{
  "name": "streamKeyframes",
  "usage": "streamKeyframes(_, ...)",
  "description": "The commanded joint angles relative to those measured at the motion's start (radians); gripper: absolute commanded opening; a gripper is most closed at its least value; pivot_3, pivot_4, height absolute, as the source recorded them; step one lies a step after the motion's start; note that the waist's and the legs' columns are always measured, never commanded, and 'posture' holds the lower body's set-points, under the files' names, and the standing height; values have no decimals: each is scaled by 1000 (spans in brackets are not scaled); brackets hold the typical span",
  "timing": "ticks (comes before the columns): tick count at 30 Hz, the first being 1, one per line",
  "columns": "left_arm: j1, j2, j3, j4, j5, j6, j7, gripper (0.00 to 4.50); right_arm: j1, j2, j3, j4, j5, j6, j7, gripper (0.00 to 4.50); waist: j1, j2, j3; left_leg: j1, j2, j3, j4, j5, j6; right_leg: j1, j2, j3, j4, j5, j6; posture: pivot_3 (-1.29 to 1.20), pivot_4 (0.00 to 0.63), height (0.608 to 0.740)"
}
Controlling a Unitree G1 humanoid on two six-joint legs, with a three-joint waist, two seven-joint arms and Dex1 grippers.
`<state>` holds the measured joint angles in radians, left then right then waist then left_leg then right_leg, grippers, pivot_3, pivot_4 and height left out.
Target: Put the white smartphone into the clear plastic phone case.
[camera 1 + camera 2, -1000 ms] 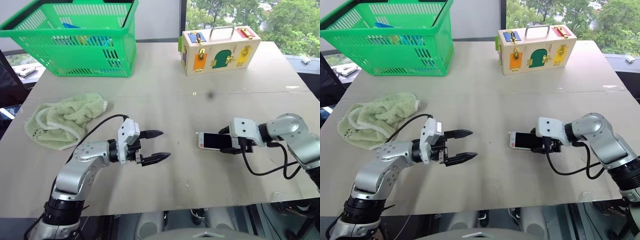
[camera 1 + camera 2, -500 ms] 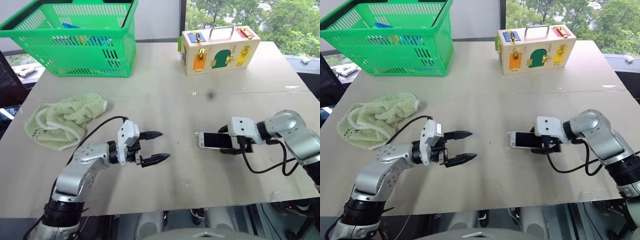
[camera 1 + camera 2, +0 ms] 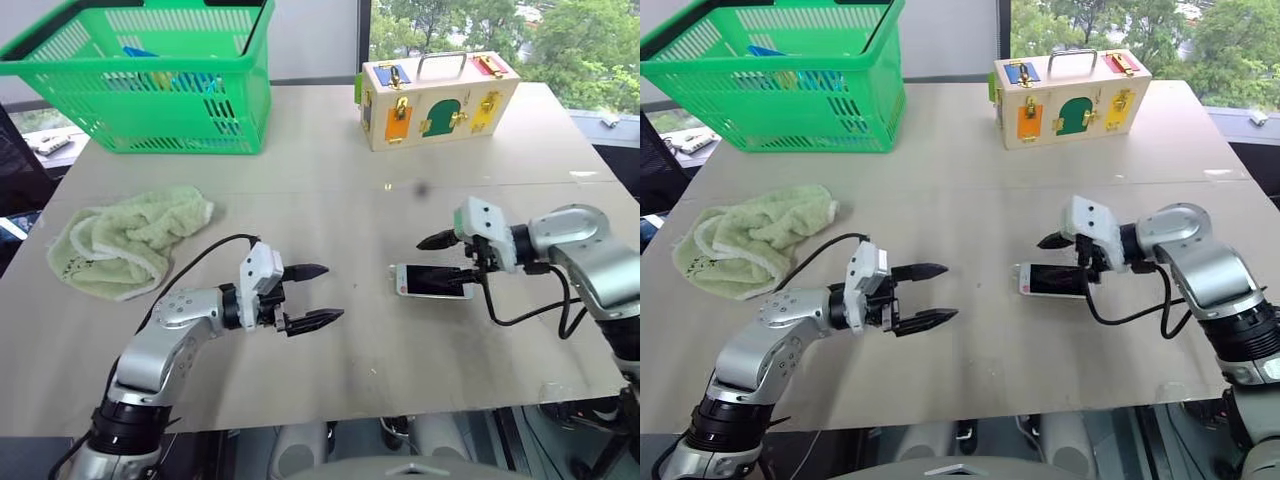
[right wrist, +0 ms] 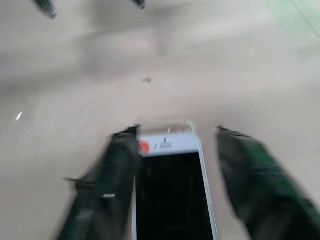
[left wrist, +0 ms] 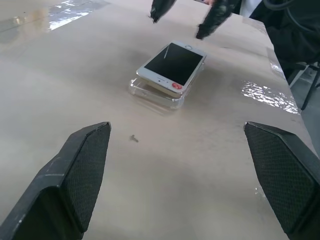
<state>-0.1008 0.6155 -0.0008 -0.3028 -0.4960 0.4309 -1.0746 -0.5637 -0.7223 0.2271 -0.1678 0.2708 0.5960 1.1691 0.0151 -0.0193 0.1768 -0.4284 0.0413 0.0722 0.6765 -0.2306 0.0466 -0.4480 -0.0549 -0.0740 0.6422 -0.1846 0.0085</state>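
Note:
The white smartphone [image 3: 433,281] lies screen up on the table, right of centre. In the left wrist view the white smartphone [image 5: 172,63] rests on top of the clear plastic phone case [image 5: 152,93], slightly askew, with the case's glossy rim showing under its near end. My right gripper [image 3: 447,256] hovers just above the phone's right end, tilted down, its fingers apart and nothing between them. My left gripper [image 3: 330,292] stands open over bare table to the left of the phone, pointing at it.
A green basket [image 3: 150,95] stands at the back left and a wooden latch box [image 3: 440,95] at the back right. A crumpled green towel [image 3: 125,240] lies on the left. The table's front edge runs close below both arms.
My right gripper has lifted off the phone's right end, rising and tilting downward. The phone stays where it lay. The left arm has not moved.

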Motion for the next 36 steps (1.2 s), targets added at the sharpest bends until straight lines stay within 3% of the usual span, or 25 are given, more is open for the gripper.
streamKeyframes(1,-1,-4,3,-22,-13,-17,10,4398,8,22,20,20,-34,37,-71,761,0,0,0,0,0,0,0,0,0,0,0,0,0,0,0,0,150,740)
streamKeyframes(3,1,-4,1,-21,-12,-19,14,4398,33,17,72,45,-81,24,-81,30,2,0,0,-1,-1,0,0,0,0,0,0,0,0,0,0,0,150,740)
streamKeyframes(14,-9,-12,-10,-15,-7,-22,26,4398,70,42,234,154,-247,-54,-116,30,-3,-5,-8,11,1,1,0,0,0,7,0,1,1,0,0,0,150,740)
streamKeyframes(36,-14,-24,-22,-6,5,-26,48,4398,77,107,313,297,-328,25,-77,30,-3,-4,-44,16,3,1,-3,-3,-6,10,-18,-14,-2,0,0,0,150,740)
